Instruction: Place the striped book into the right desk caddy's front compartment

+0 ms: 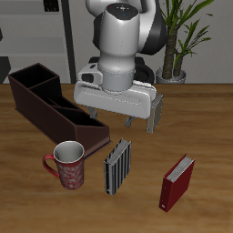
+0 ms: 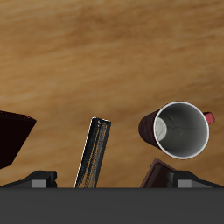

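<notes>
The striped book [image 1: 117, 167] stands upright on the tabletop [image 1: 205, 118], between the mug [image 1: 69, 165] and the red book [image 1: 177, 182], near the caddy [image 1: 50, 105]. The fingers [image 1: 138, 119] hang open and empty above it, farther back. I think they should come down over the book's thin edge, centred, before they close. In the wrist view the fingertips are visible at the lower edge and the caddy's compartments are hidden.

Striped book [image 2: 94, 153] stands beside mug [image 2: 179, 129].
</notes>
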